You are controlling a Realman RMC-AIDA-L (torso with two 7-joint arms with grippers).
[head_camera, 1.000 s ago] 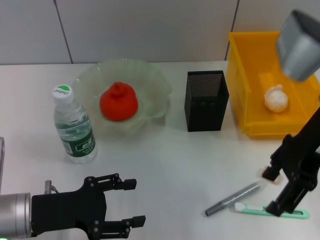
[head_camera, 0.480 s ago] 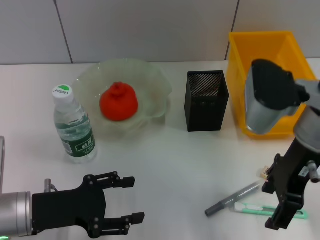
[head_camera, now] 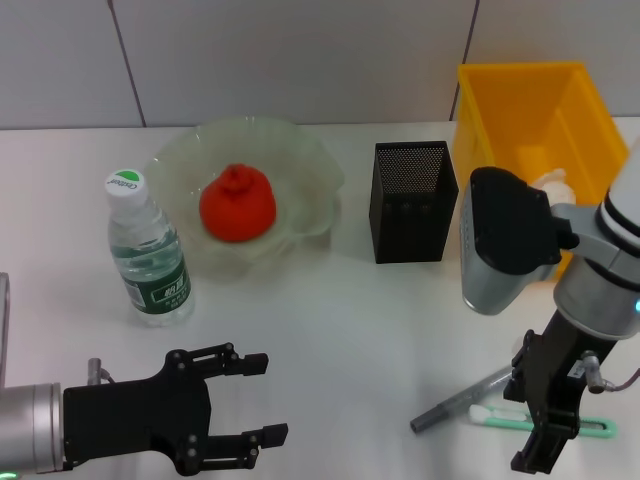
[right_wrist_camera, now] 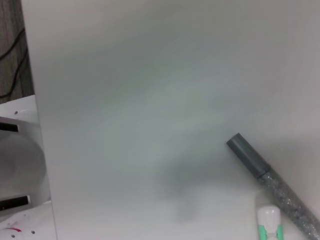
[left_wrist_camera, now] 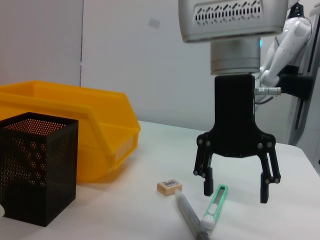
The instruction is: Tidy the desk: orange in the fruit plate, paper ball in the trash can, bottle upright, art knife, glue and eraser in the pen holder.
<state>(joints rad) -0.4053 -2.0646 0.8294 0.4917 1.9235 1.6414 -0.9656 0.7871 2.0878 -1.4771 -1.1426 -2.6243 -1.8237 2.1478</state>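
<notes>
Jaws spread on both: right gripper (left_wrist_camera: pixel 235 189) hangs point-down right over the art knife (left_wrist_camera: pixel 215 207), holding nothing; left gripper (head_camera: pixel 240 412) sits empty low at the near-left of the desk (head_camera: pixel 340 330). Trash can (head_camera: pixel 530 150) at far right holds the paper ball (head_camera: pixel 553 186). Fruit plate (head_camera: pixel 300 170) holds the orange (head_camera: pixel 237 204). Bottle (head_camera: pixel 146 250) upright beside it. Pen holder (head_camera: pixel 413 200) between plate and can. Glue (head_camera: pixel 460 402) lies touching the knife, eraser (left_wrist_camera: pixel 169 187) just beside.
</notes>
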